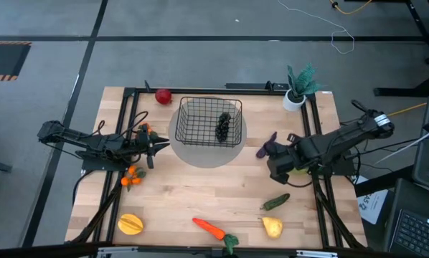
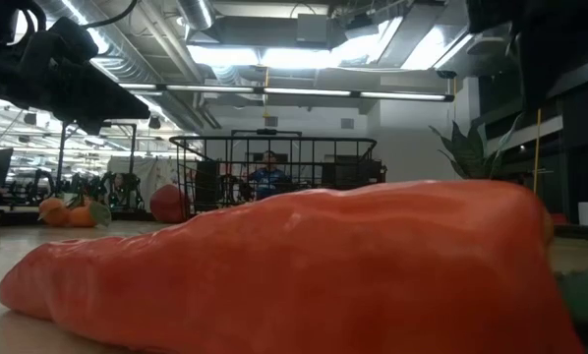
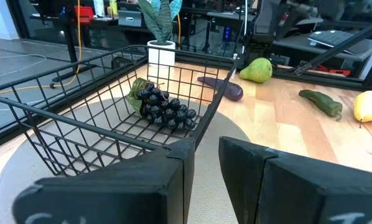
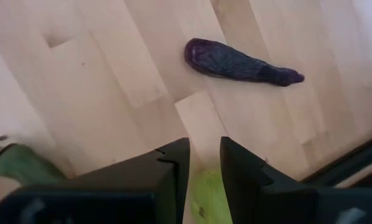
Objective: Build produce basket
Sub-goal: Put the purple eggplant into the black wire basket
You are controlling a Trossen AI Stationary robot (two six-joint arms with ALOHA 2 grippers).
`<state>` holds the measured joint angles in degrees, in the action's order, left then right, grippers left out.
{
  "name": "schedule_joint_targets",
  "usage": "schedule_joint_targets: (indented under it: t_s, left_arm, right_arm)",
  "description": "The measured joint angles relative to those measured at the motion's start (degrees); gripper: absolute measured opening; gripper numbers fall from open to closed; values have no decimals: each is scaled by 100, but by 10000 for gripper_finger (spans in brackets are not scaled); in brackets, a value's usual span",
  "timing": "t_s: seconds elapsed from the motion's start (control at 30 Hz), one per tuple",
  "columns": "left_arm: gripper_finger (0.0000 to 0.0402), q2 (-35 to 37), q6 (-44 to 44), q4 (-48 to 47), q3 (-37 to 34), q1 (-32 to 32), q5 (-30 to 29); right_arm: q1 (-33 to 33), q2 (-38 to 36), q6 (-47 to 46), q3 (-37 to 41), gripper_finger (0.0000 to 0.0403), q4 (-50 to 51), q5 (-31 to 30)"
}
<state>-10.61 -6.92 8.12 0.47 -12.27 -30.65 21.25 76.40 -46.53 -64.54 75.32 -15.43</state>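
Note:
The black wire basket [image 1: 209, 120] stands on a round grey mat with dark grapes [image 3: 164, 107] inside. My left gripper [image 3: 201, 162] hovers level at the basket's left side, its fingers a narrow gap apart with nothing between them. My right gripper [image 4: 204, 165] points down over the table's right part, also narrowly open and empty. It is just near of the purple eggplant [image 4: 239, 63] and above a green pear [image 3: 257, 70]. The red apple [image 1: 163, 96], oranges [image 1: 132, 175], yellow-orange fruit [image 1: 130, 224], carrot [image 1: 211, 229], cucumber [image 1: 275, 202] and yellow pear [image 1: 272, 227] lie on the table.
A white pot with a teal plant [image 1: 295, 97] stands at the far right corner. The black frame rails [image 1: 128, 107] run along the table's left, far and right sides. Bare wood [image 1: 214, 183] lies between basket and carrot. A person [image 2: 267, 177] sits in the room behind.

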Motion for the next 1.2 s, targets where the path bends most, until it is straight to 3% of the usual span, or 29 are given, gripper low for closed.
schedule_joint_targets:
  t_s: [0.33,1.2]
  left_arm:
    - [64,0,0,2,0,0,0]
    - [64,1,0,2,1,0,0]
  right_arm:
    - [-366,-2,31,309,81,-252,40]
    - [-373,-2,29,309,81,-242,55]
